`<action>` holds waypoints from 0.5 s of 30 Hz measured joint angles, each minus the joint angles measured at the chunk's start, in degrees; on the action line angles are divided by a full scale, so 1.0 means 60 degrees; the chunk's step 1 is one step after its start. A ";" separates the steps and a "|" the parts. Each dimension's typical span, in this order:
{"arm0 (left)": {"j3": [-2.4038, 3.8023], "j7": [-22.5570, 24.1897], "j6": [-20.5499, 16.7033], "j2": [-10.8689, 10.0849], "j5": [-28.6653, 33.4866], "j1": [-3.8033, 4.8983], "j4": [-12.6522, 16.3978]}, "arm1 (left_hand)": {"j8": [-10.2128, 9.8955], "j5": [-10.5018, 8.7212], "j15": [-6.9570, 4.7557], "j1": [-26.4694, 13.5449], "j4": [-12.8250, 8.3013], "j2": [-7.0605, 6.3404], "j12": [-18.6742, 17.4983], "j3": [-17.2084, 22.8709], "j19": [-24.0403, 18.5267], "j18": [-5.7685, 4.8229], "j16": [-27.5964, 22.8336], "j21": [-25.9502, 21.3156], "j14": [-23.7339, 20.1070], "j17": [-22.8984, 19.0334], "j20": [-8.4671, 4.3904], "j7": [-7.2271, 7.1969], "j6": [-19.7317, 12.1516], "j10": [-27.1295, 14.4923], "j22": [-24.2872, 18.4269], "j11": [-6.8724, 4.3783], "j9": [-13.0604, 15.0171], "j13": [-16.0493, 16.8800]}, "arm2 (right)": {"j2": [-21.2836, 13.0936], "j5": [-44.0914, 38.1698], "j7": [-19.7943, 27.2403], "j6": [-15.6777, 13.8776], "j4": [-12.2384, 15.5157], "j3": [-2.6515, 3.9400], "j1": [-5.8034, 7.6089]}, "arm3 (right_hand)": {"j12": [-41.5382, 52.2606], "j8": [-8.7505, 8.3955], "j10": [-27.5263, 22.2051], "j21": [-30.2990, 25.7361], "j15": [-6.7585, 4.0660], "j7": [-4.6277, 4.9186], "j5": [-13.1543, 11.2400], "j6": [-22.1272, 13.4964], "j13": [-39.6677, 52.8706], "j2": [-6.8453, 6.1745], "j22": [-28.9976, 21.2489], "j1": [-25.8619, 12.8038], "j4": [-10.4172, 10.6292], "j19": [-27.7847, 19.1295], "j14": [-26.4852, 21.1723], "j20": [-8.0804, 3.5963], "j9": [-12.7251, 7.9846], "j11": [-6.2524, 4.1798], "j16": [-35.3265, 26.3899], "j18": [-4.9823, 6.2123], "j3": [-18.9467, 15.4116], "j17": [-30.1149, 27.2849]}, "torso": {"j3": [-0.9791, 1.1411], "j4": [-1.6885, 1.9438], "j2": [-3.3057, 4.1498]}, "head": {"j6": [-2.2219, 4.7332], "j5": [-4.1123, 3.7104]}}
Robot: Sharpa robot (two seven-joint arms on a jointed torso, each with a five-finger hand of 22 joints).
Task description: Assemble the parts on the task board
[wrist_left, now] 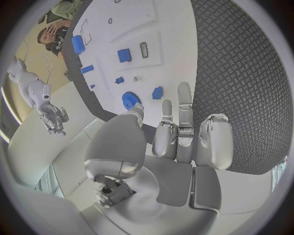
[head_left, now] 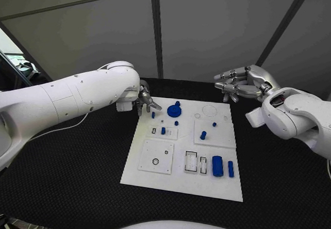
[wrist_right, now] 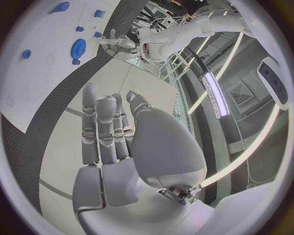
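On the bench, the task board [head_left: 183, 175] has some small blue parts standing in it, but I see a cylinder [head_left: 217, 166] and bar [head_left: 230, 169] lying loose near its front-right corner. Left robot hand [head_left: 145, 101] hovers at the board's far-left corner, right robot hand [head_left: 240, 83] beyond it; both holding nothing.

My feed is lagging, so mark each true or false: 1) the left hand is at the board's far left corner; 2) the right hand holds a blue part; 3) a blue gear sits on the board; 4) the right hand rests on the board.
1) True: the left hand is at the far left corner of the board.
2) False: the right hand holds nothing.
3) True: the gear lies near the left hand.
4) False: it hovers beyond the far right corner.
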 measured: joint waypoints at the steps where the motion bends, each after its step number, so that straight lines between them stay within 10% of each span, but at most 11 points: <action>1: -0.0001 0.0013 0.0027 0.0013 -0.0004 -0.0012 -0.0014 | 0.0000 0.0000 0.0000 0.0051 -0.0006 0.0046 0.0031 -0.0023 0.0000 0.0000 0.0000 0.0000 0.0000 0.0000 0.0000 0.0000 0.0000 0.0000 0.0001 0.0000 -0.0014 0.0000 | 0.0002 0.0000 0.0000 0.0000 -0.0001 0.0000 0.0000 | 0.0000 0.0000 0.0000 0.0000 0.0000 0.0000 0.0000 0.0000 0.0000 0.0000 0.0000 0.0000 0.0000 0.0000 0.0000 0.0000 0.0000 0.0000 0.0000 0.0000 0.0000 0.0000 | 0.0000 0.0002 0.0000 | -0.0001 -0.0001; 15: -0.0016 0.0135 0.0317 0.0124 -0.0037 -0.0124 -0.0174 | 0.0000 0.0000 0.0000 0.0679 -0.0041 0.0298 0.0043 -0.0036 0.0035 -0.0001 0.0000 0.0000 0.0000 -0.0001 0.0036 -0.0035 0.0035 0.0000 0.0000 0.0001 -0.0166 -0.0001 | 0.0022 -0.0002 0.0005 0.0002 -0.0011 0.0000 0.0000 | 0.0000 0.0000 0.0000 0.0000 0.0000 0.0000 0.0000 0.0000 -0.0012 0.0000 0.0001 0.0000 0.0000 0.0000 0.0000 0.0000 0.0000 0.0000 0.0000 0.0000 0.0000 -0.0001 | -0.0001 0.0005 -0.0001 | -0.0041 -0.0012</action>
